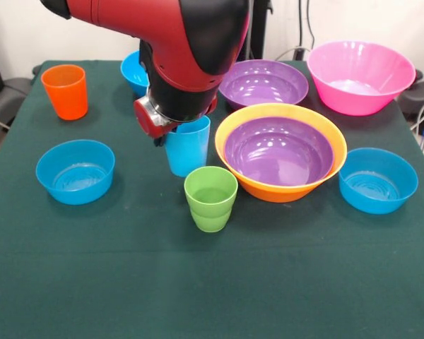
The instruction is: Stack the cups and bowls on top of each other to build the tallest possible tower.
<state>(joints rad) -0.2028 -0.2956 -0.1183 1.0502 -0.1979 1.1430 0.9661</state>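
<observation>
Claw [171, 134]: hidden under the arm's wrist, right over the light blue cup [188, 147]; I cannot tell its opening or grip.
Green cup [210, 198]: upright, just near-right of the blue one.
Orange-yellow bowl [280, 182]: right of both, a purple bowl [279, 152] nested inside.
Orange cup [65, 91]: far left, alone.

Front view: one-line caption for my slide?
Robot hand at the light blue cup; purple bowl nested in orange-yellow bowl.
</observation>
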